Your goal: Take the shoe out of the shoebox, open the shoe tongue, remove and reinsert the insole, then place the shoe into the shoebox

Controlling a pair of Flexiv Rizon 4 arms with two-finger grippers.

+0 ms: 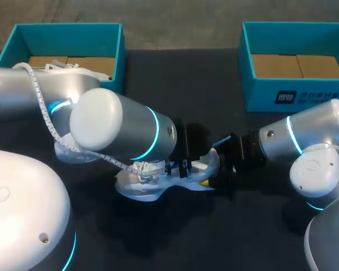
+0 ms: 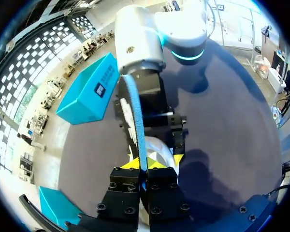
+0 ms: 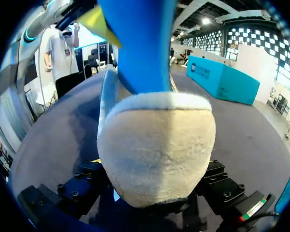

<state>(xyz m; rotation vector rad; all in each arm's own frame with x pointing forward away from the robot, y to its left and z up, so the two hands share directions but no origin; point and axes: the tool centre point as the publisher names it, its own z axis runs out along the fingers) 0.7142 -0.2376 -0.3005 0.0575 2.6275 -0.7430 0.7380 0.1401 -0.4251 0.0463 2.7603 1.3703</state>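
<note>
A white shoe [image 1: 152,189] lies on the dark table between my two arms. My right gripper [image 1: 225,168] holds its heel. In the right wrist view the pale heel [image 3: 157,150] fills the space between the fingers of that gripper [image 3: 153,166], which press it from both sides. A blue insole [image 3: 135,43] stands up out of the shoe. My left gripper [image 2: 144,165] is shut on the thin edge of the insole [image 2: 137,121], just above the shoe's opening [image 2: 157,152]. My right gripper's yellow tip shows at the heel end in the head view.
An open teal shoebox [image 1: 116,51] stands at the back left with something white at its front. A second teal box [image 1: 294,93] stands at the back right, seen also as a teal box [image 2: 89,89] beyond the right arm.
</note>
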